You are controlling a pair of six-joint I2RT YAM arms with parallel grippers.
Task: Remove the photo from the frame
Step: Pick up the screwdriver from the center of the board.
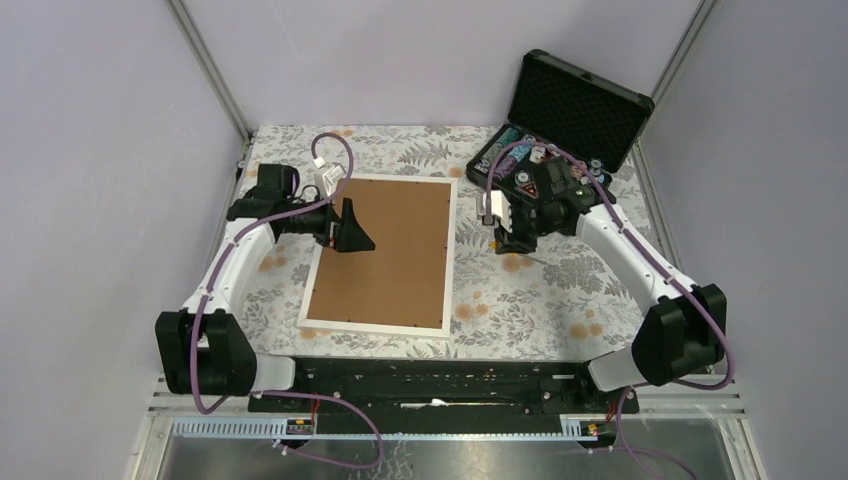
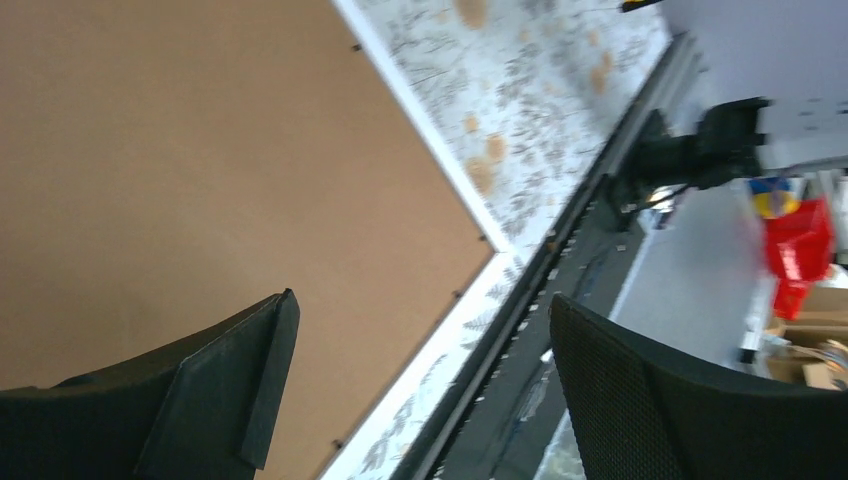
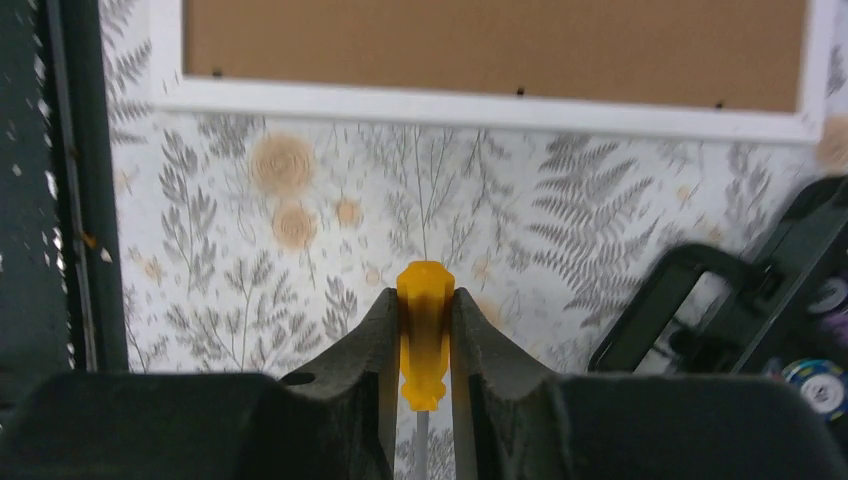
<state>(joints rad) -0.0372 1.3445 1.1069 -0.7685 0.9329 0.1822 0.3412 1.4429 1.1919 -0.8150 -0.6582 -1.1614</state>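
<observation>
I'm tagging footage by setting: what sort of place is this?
Probably a robotics lab test cell: plain panels on aluminium posts enclose a floral-cloth table, with two arms bolted at its edge.

Tablecloth strip (image 1: 500,290) between the frame (image 1: 390,260) and the open case (image 1: 580,100) gives passage.

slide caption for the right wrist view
Right tool pinching a yellow screwdriver handle over the flowered tablecloth, frame lying back-side up beyond
</observation>
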